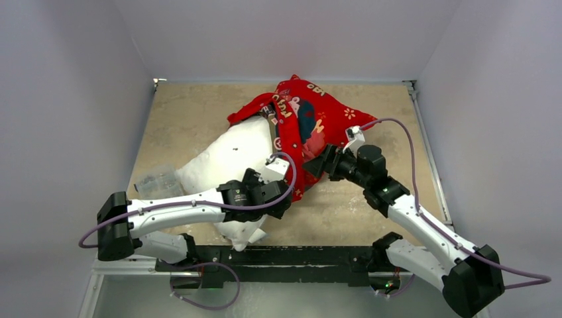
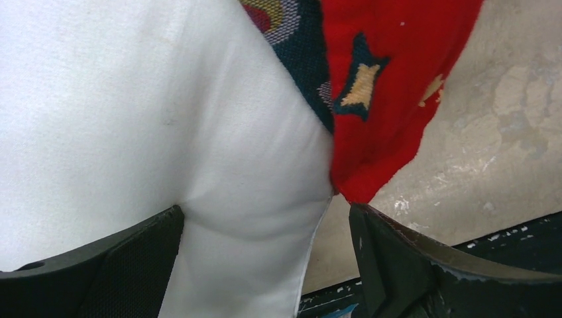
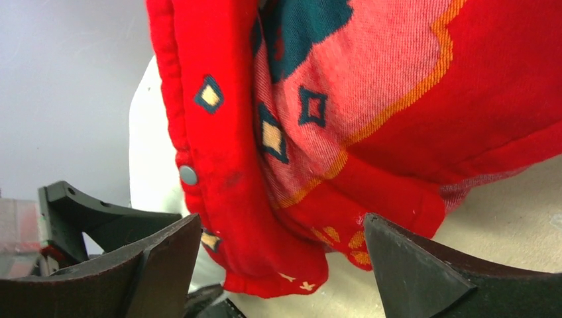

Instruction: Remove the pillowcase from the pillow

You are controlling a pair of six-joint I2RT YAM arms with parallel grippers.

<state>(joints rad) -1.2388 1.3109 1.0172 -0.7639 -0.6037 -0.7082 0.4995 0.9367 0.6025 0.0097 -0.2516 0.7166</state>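
Right gripper (image 3: pixel 281 228) agape, hem of the pillowcase (image 3: pixel 397 99) hanging between its jaws; cover bunched on far end of the pillow (image 1: pixel 228 156), whose length runs near-left to the left gripper (image 2: pixel 265 222), open astride its corner.

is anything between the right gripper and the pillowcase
Nothing visible does. The edge of the pillowcase hangs directly in the gap of the open right gripper, with no other thing in front of it.

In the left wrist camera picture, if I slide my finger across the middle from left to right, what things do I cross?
pillow → pillowcase → table
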